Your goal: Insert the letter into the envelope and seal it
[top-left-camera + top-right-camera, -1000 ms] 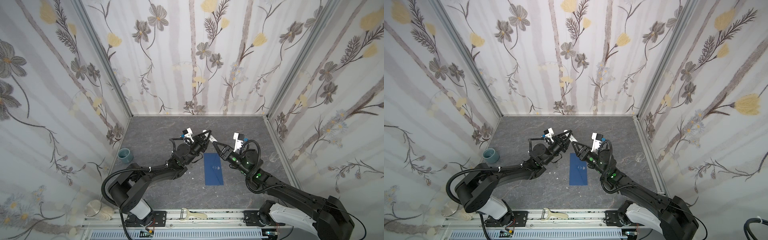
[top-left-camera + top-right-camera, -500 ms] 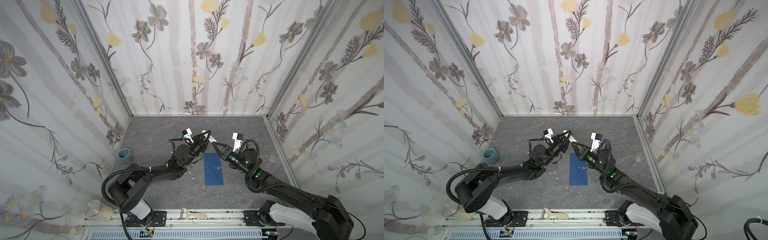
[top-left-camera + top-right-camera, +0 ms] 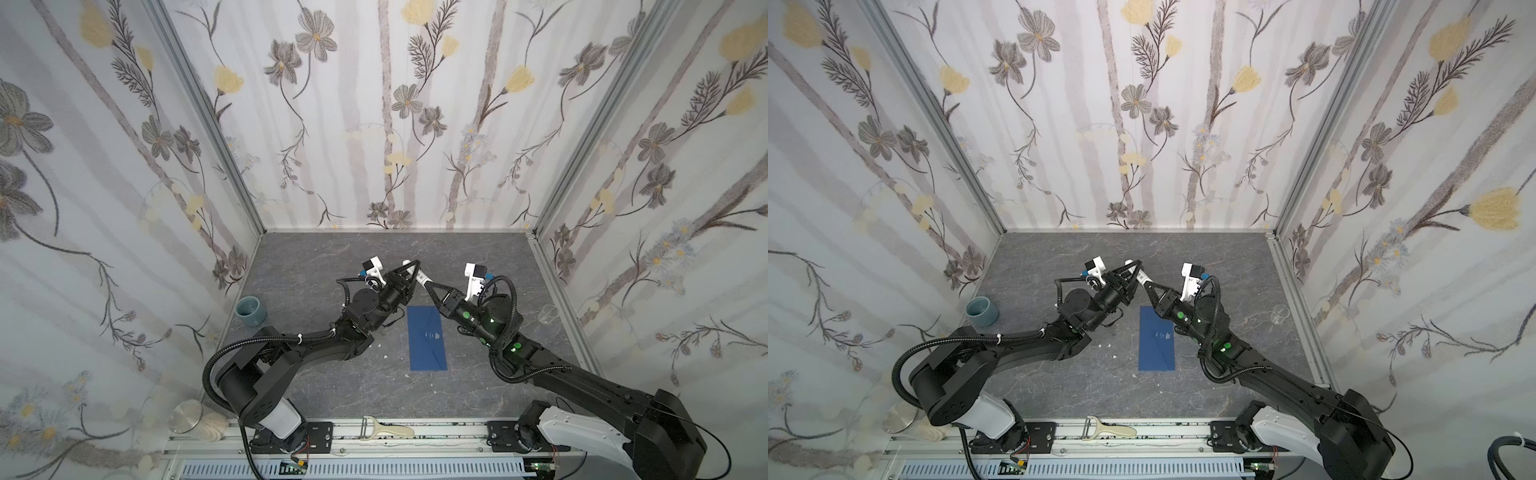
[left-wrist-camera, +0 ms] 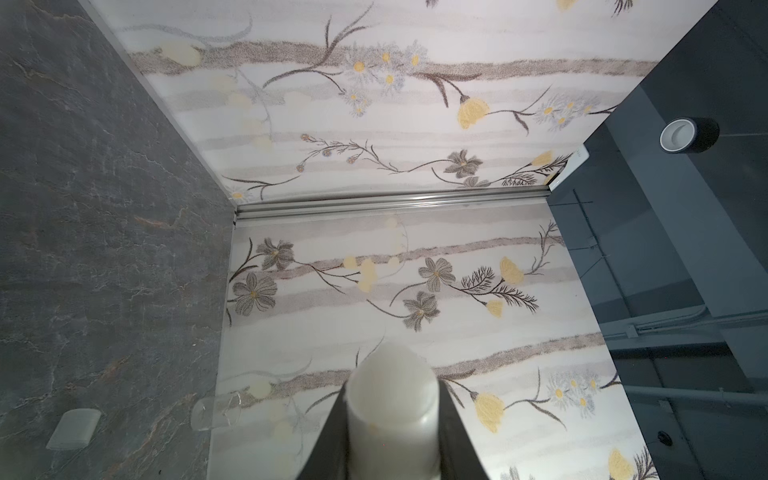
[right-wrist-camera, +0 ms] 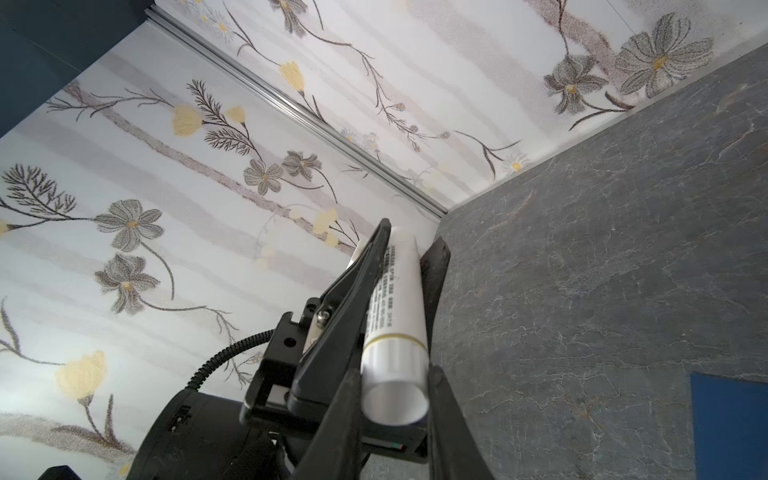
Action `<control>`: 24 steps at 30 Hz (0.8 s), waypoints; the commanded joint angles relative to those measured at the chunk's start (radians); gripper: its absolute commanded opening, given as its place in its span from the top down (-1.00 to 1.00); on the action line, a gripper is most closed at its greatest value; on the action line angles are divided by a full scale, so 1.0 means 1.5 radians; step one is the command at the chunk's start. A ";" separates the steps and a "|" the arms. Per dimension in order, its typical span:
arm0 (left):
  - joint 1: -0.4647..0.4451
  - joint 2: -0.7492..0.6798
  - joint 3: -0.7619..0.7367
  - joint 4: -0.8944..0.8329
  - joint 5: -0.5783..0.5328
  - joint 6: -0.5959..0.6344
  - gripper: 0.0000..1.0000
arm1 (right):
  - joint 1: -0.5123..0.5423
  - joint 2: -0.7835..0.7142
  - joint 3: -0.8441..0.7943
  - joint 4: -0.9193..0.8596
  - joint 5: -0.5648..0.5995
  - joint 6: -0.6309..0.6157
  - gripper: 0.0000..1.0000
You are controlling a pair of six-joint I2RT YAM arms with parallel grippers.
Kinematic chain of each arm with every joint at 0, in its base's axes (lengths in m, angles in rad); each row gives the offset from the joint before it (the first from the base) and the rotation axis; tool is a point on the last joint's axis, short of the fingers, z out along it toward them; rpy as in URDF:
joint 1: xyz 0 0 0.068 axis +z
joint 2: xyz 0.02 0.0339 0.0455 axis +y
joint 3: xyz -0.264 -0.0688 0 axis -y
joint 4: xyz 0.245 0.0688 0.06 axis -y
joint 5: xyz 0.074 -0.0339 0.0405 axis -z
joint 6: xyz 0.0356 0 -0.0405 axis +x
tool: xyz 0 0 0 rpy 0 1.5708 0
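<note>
The dark blue envelope [image 3: 427, 338] [image 3: 1156, 338] lies flat and closed mid-table; one corner of it shows in the right wrist view [image 5: 731, 428]. The letter is not in view. Above the envelope's far end, a white glue stick [image 3: 417, 274] [image 3: 1139, 274] hangs in the air between both grippers. My left gripper [image 3: 411, 264] [image 4: 392, 399] is shut on one end of the stick [image 4: 392, 415]. My right gripper [image 3: 428, 284] [image 5: 394, 374] is shut on the other end, with both jaws pressed against the stick [image 5: 395, 328].
A blue-grey cup [image 3: 250, 311] stands by the left wall. A small clear glass [image 3: 548, 313] [image 4: 216, 411] stands by the right wall. A peeler [image 3: 386, 430] and a lidded jar [image 3: 187, 417] sit at the front rail. Small white scraps [image 3: 384, 357] lie left of the envelope.
My right gripper's jaws have closed onto the glue stick's end. Both arms and the envelope have stayed where they were.
</note>
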 commanded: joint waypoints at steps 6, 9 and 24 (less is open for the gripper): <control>-0.009 -0.002 0.001 0.025 0.035 -0.017 1.00 | 0.003 -0.004 0.059 -0.143 0.045 -0.111 0.70; -0.009 0.000 0.004 0.024 0.048 -0.022 1.00 | 0.010 -0.004 0.088 -0.211 0.073 -0.171 0.72; -0.007 -0.020 0.005 -0.014 0.100 -0.041 1.00 | 0.127 0.030 0.238 -0.465 0.340 -0.519 0.79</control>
